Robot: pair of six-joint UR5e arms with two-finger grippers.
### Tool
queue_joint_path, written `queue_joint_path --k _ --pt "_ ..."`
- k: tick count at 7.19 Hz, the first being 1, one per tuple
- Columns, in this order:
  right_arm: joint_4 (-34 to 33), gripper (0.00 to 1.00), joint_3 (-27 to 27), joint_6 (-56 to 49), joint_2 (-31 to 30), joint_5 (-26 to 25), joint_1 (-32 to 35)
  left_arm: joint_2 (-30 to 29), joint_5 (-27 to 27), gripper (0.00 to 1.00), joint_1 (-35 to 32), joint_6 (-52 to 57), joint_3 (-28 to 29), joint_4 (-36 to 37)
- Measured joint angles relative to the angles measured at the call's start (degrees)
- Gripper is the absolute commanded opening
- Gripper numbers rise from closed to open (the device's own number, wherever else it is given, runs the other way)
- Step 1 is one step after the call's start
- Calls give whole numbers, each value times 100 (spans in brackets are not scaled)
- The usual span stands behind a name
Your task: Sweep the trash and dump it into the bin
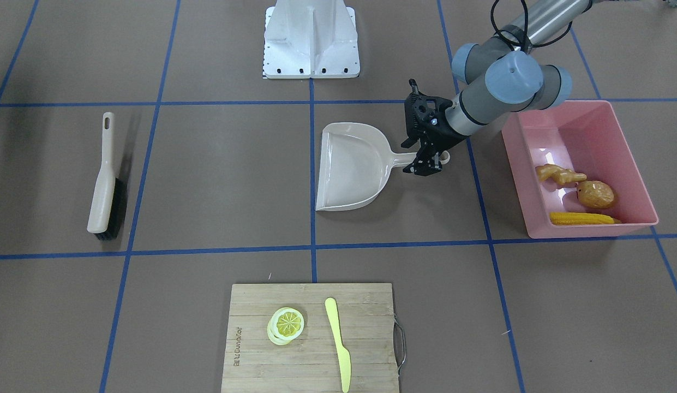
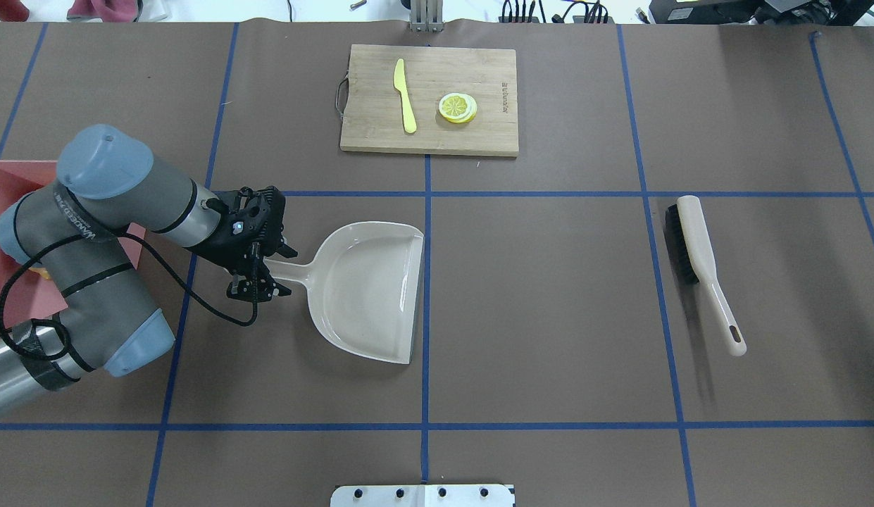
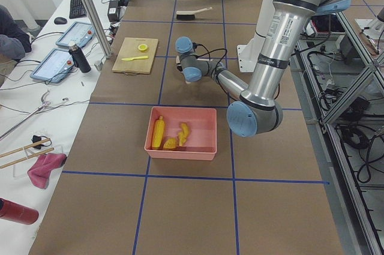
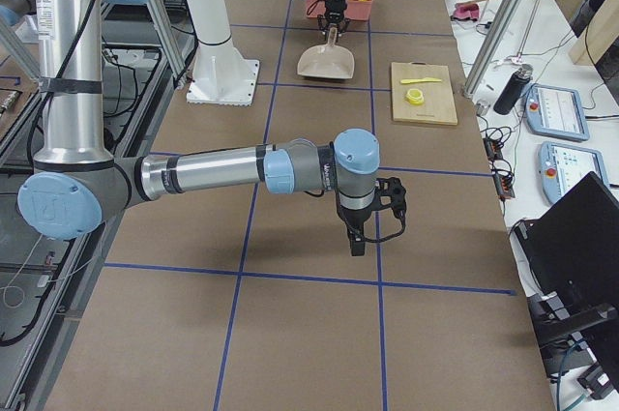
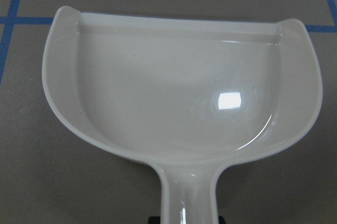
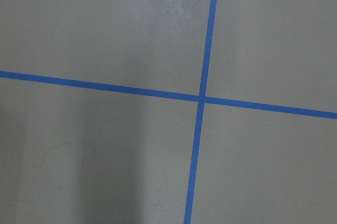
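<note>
The pink bin point(image 1: 515, 164) stands on the table and holds the trash: a yellow corn cob point(image 1: 583, 219), a brown-orange potato point(image 1: 595, 194) and a tan ginger root point(image 1: 559, 174). The overhead view shows only a corner of the bin point(image 2: 14, 183) behind my left arm. The beige dustpan point(image 1: 349, 169) lies flat and empty beside the bin. My left gripper point(image 1: 427, 159) is half open over its handle. My right gripper point(image 4: 356, 242) hovers over bare table, far from the bin. It is wide open.
A beige hand brush point(image 1: 105, 180) lies on the table, far from the dustpan. A wooden cutting board point(image 1: 365, 305) at the table's far edge carries a lemon slice point(image 1: 286, 325) and a pale yellow plastic knife point(image 1: 338, 341). Blue tape lines cross the brown table.
</note>
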Motion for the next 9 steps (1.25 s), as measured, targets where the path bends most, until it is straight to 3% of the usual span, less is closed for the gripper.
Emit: queue_joint_path --k 2,5,9 --pt "3 100 -21 -7 0 -6 1 -5 -172 98 -232 -7 -21 -30" --pt "2 100 4 -8 -5 2 0 86 -547 98 -1289 -6 -223 235" --pt "-4 100 0 14 -9 5 -1 944 -600 98 -3127 -377 -124 1865"
